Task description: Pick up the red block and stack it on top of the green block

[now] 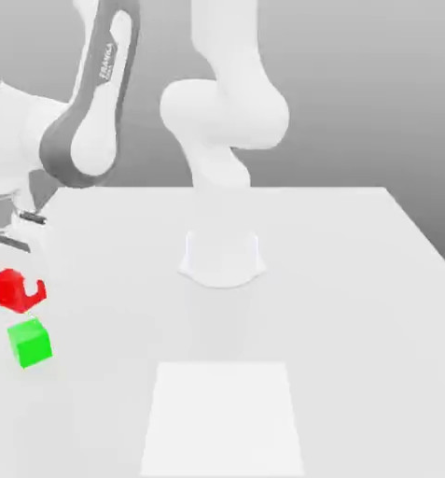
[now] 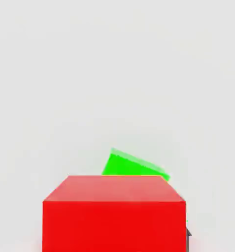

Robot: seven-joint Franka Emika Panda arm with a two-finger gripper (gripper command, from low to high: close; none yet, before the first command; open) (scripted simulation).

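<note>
- Filling the near part of the hand view, the red block (image 2: 113,214) sits right under the wrist camera, which suggests it is carried by the arm; its top face and one side face show, both plain and matte.
- Judging from the exterior view, the red block (image 1: 17,290) is off the worktop (image 1: 338,308), raised at the exterior view's left edge, just above and slightly to the left of the green block (image 1: 30,343).
- The jaws appear clamped on the red block: a dark finger tip shows at the block's lower corner in the hand view, and a small notch of pale finger cuts into its side in the exterior view. The fingers themselves are mostly hidden.
- The pick-up looks done. What is left, as I judge it: centring the red block over the green one, lowering it until the faces meet, and letting go.
- Beyond the red block in the hand view, the green block (image 2: 135,165) peeks out, turned at an angle to the red one, so the two are not yet square to each other or lined up.
- The two blocks are near but apart; no contact shows in either view.
- Counting: one red block, one green block, one arm with one gripper (image 1: 20,280).
- Farther back stand the arm's white base (image 1: 222,257) on the worktop and its grey-banded elbow link (image 1: 90,112).
</note>
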